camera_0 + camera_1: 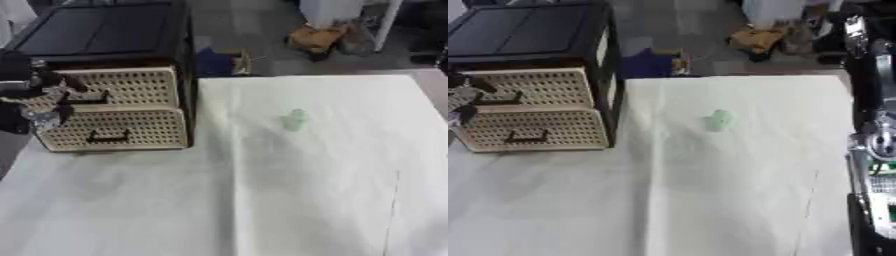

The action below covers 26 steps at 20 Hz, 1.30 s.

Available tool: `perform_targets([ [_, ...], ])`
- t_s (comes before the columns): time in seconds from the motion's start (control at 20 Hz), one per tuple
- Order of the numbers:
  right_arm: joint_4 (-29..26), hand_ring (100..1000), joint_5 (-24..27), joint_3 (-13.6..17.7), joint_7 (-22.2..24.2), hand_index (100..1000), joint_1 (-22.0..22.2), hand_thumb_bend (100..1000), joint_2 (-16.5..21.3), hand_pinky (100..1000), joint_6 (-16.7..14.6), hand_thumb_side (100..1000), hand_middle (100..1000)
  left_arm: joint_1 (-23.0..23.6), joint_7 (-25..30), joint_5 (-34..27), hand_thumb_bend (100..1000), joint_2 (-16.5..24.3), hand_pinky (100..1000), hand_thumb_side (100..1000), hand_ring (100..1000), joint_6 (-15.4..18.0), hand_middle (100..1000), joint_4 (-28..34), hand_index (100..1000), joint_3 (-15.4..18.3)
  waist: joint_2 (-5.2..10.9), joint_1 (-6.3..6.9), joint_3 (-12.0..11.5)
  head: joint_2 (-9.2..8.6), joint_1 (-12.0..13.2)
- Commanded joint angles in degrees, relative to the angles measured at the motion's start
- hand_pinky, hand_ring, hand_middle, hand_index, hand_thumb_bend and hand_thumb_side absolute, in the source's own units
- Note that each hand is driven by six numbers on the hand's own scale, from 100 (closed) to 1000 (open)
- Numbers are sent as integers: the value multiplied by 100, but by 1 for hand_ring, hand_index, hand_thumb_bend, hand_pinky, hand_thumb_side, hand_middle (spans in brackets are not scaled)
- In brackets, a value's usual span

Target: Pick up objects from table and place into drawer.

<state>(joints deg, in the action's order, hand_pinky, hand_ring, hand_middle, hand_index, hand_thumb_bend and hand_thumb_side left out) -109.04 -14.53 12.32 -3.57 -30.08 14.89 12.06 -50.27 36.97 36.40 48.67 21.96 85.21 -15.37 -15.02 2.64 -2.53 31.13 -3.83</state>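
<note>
The pale green object (295,120) lies on the table (306,200), well apart from the left hand (44,100), whose grip I cannot tell.

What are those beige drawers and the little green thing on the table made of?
The two beige perforated drawer fronts look like matte moulded plastic, patterned with small holes; possibly woven. The small pale green object seems translucent, perhaps plastic; too blurred to tell. The white table cover looks like creased paper or cloth.

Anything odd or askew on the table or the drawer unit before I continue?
Nothing looks spilled or damaged. The small pale green object sits alone on the white cloth. The two wicker drawers jut out slightly, the lower one further. The left hand is at their front; its fingers are unclear.
</note>
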Motion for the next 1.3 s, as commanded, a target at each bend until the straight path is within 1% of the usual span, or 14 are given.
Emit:
perform_targets([
  [0.05, -63, 682, 19, 12, 1, 814, -95, 100, 158, 678, -15, 1000, 546, -120, 5, 12, 100, 73, 100, 1000, 100, -2, 100, -79, 915, 67, 80, -6, 6, -57, 25],
  [0.4, -41, 682, 19, 19, -2, 814, -118, 100, 174, 677, -20, 1000, 543, -142, 93, 16, 100, 8, 100, 1000, 100, -17, 100, -251, 922, 72, 39, -8, 49, -92, 59],
  [1.3, -3, 681, 23, 46, -15, 813, -143, 100, 212, 676, -15, 1000, 538, -101, -55, 488, 100, -121, 100, 1000, 100, 26, 100, -477, 909, 63, -33, -3, 105, -178, 120],
])
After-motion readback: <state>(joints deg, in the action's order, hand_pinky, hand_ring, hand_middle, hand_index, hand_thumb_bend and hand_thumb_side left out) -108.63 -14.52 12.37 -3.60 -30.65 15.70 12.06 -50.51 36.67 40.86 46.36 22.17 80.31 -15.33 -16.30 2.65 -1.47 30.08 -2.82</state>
